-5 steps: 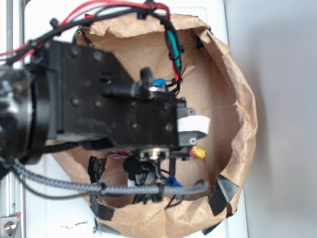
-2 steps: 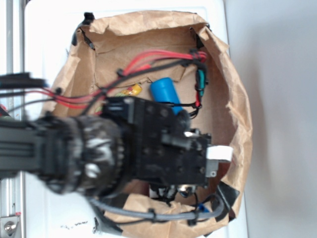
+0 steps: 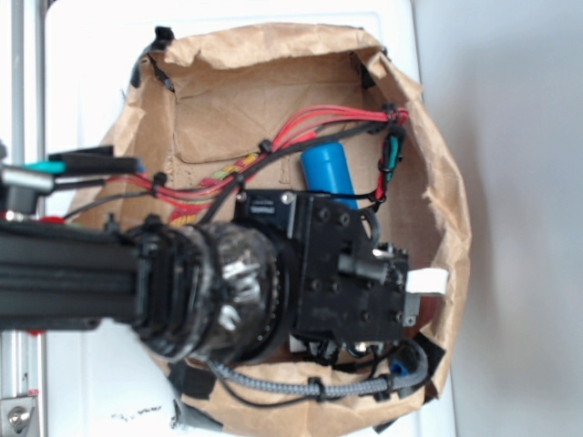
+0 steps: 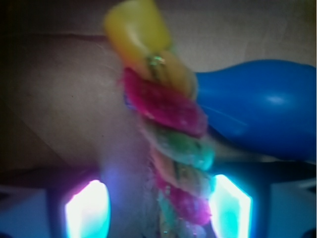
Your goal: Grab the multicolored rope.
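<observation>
Wrist view, left to right. Left fingertip (image 4: 86, 208) shows as a glowing pad at the lower edge. The rope (image 4: 166, 129) runs up the centre of the frame, between the two pads, yellow end (image 4: 136, 27) farthest from the gripper (image 4: 158, 213). Right fingertip (image 4: 230, 208) sits just beside the rope's lower twists. Beyond it, on the right, the blue bottle (image 4: 262, 106) lies against the rope's side.

Gripper state: the fingers stand apart, with the rope in the gap. No squeeze is visible – the left pad has clear space next to the rope; whether the right pad touches cannot be told (blur).

Why this placement: fingers straddle the rope across its width, so closing them should pinch the twisted strands from both sides. The rope lies approx. along the camera's up-down axis – a good match for a crosswise pinch.

Exterior view, left to right. The arm (image 3: 109, 273) reaches in from the left over the paper bag (image 3: 451, 228), wrist down inside it. The rope is mostly hidden under the arm; a short striped stretch (image 3: 232, 168) shows past the cables (image 3: 310, 123). The bottle (image 3: 328, 168) lies next to the wrist block.

Judgement: approach is done, closing is next. Risk – the bottle sits close to the right finger and may be nudged or caught.
</observation>
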`<state>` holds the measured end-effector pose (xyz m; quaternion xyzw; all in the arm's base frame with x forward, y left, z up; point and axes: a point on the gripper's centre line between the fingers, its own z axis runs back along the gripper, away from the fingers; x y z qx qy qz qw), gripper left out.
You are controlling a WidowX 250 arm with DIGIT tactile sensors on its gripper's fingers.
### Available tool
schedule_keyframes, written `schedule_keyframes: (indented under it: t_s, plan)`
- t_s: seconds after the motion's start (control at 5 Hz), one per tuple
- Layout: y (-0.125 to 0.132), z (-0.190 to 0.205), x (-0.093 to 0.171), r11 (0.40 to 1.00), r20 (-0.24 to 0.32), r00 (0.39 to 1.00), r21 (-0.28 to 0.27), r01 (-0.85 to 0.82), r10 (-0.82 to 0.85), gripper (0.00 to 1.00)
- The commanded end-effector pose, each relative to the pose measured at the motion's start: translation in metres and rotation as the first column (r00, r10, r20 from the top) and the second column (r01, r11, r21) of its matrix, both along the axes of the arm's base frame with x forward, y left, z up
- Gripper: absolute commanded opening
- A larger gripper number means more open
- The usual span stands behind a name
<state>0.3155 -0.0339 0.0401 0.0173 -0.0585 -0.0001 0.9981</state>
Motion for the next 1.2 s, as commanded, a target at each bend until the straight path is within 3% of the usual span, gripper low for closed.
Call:
schedule_keyframes:
  t_s: [0.0,0.2,0.4,0.6,0.8,1.0]
  plan:
    - [-0.001,0.027,0.003,1.000,0.096,0.995,-0.024,0.010,-0.007,0.00]
    - [0.008,0.048,0.000,0.998,0.116,0.993,-0.069,0.001,0.007,0.00]
    - [0.017,0.089,-0.009,0.981,0.075,0.997,-0.194,0.006,0.008,0.00]
    - [0.030,0.134,-0.014,0.964,0.092,0.994,-0.264,-0.038,0.064,0.00]
    - [0.045,0.160,-0.011,0.941,0.023,0.995,-0.329,-0.086,0.099,0.00]
    - [0.048,0.171,-0.014,0.944,0.049,0.992,-0.317,-0.095,0.116,0.00]
